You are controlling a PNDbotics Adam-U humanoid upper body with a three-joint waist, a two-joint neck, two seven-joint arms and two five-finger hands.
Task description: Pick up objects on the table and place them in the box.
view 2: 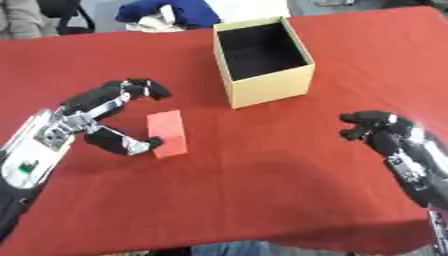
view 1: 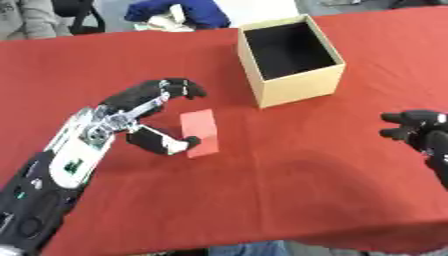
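Observation:
A red block (view 1: 201,132) stands on the red table (view 1: 289,180), left of centre. My left hand (view 1: 144,117) is right beside it on its left, fingers arched over its far end and thumb (view 1: 166,142) touching its near lower corner; the fingers are not closed on the block. The open tan cardboard box (view 1: 289,60) with a dark inside stands behind and to the right of the block. My right hand (view 2: 381,127) hovers at the right edge, fingers curled, holding nothing.
The red cloth covers the whole table, with its front edge (view 1: 262,240) near the bottom. Beyond the far edge lie blue and white cloth items (view 1: 175,15) and a seated person.

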